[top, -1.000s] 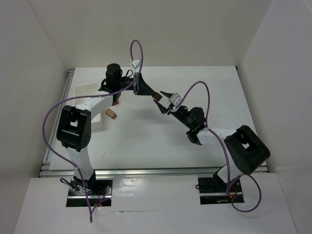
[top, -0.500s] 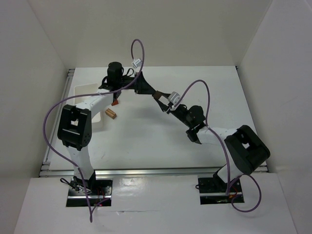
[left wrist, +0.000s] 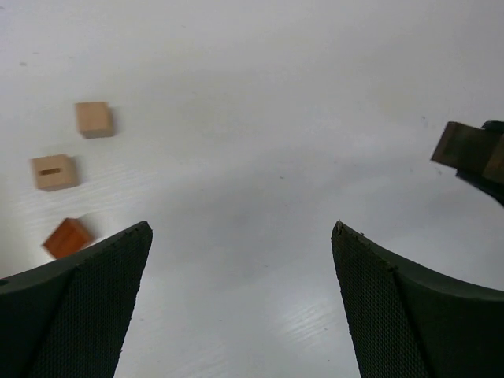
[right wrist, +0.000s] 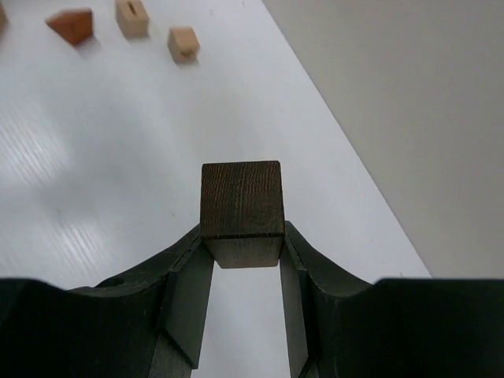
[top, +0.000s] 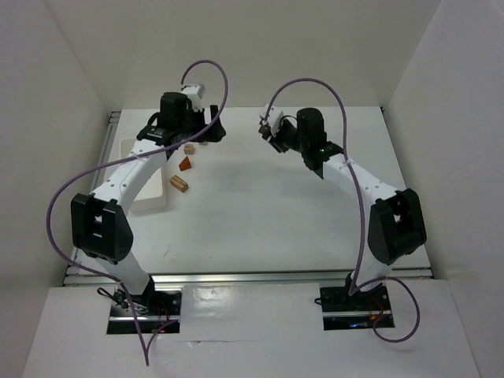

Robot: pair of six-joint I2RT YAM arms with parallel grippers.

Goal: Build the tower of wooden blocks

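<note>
While roof piece [top: 185,163] lies near tray [top: 150,197], right tool [right wrist: 244,244] clamps dark block [right wrist: 240,197].

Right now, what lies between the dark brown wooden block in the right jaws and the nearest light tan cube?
Nothing: the right wrist view shows bare white table between the dark brown wooden block and that light tan cube.

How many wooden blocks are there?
5: a dark block in the right gripper; a plain tan cube, a slotted tan cube, an orange-red piece and a brown-tan block on the table. Others may be hidden.
</note>
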